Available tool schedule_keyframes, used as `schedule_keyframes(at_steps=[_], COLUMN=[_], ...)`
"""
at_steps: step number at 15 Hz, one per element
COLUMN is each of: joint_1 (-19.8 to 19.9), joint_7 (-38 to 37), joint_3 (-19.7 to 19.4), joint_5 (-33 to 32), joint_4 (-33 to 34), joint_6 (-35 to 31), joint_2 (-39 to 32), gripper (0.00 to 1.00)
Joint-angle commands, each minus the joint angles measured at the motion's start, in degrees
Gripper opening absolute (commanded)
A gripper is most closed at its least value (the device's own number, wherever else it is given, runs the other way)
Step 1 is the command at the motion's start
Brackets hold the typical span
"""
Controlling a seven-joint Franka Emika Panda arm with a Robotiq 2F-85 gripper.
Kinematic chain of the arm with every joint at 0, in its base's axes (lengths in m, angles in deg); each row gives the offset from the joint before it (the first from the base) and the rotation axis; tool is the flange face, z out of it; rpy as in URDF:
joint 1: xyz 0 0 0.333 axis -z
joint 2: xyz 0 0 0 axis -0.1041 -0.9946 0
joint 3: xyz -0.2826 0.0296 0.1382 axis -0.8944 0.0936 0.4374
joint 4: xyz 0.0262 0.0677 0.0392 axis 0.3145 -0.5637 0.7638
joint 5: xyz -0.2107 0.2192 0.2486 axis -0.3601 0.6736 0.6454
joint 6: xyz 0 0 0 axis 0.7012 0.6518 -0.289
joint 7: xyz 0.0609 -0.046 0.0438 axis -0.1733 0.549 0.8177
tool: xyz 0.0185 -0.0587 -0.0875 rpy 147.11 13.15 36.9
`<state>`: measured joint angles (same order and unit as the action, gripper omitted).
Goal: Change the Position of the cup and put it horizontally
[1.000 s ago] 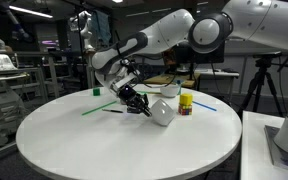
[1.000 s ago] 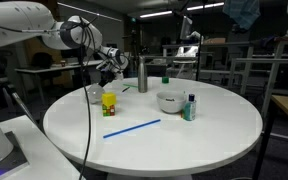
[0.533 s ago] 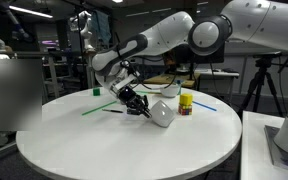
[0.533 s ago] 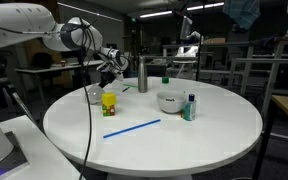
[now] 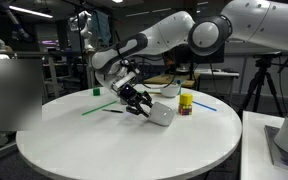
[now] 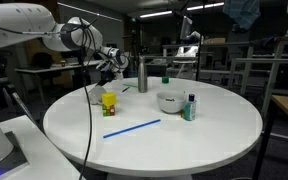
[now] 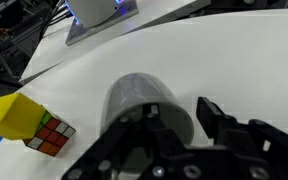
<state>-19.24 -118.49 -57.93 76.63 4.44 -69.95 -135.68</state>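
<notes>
1. The black two-finger pincer (image 5: 136,101) is standing released, with its jaws spread and nothing clamped. In the wrist view one finger is at the cup's open mouth and the other is outside its wall. Whether they are touching it cannot be told.
2. The small plain white cylindrical cup (image 5: 162,113) is appearing to lie on its side on the tabletop, between the pincer and the multicoloured puzzle cube (image 5: 186,103), near the cube. In the wrist view the cup's (image 7: 144,98) wall is showing as smooth, glossy, faintly translucent and rounded.
3. Judged progress: the laying-down is looking done, and probably only the arm's retreat is remaining.
4. The cube (image 7: 24,122) is showing sharp edges, a plain yellow block on top and one side of small multicoloured squares. It is likely hard plastic.
5. The round white table (image 5: 104,150) is carrying everything, its surface smooth and dull.
6. Well apart from the cube, a tall silver metal bottle (image 6: 142,75) and a wide shallow white bowl (image 6: 169,101) are standing upright.
</notes>
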Motion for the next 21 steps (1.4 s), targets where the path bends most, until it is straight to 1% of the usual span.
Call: schedule_keyframes(at_steps=[1,2,3,4,5,9,21], joint_1=[0.53,0.52,0.51,0.51,0.46,0.1,-1.52], joint_7=[-2.41,-2.46,-2.44,-2.49,-2.52,-2.73,-1.45], joint_3=[-0.09,-0.11,-0.12,-0.14,-0.12,-0.07,0.72], joint_5=[1.59,1.59,1.54,1.54,1.53,1.27,0.37], joint_4=[5.18,5.37,5.64,6.01,6.52,9.5,13.47], joint_6=[4.01,4.19,4.48,4.75,5.13,6.96,7.43], joint_2=[-2.05,-1.94,-1.72,-1.56,-1.32,-0.61,5.92], gripper=[0.79,0.85,0.94,0.98,1.0,1.0,1.0])
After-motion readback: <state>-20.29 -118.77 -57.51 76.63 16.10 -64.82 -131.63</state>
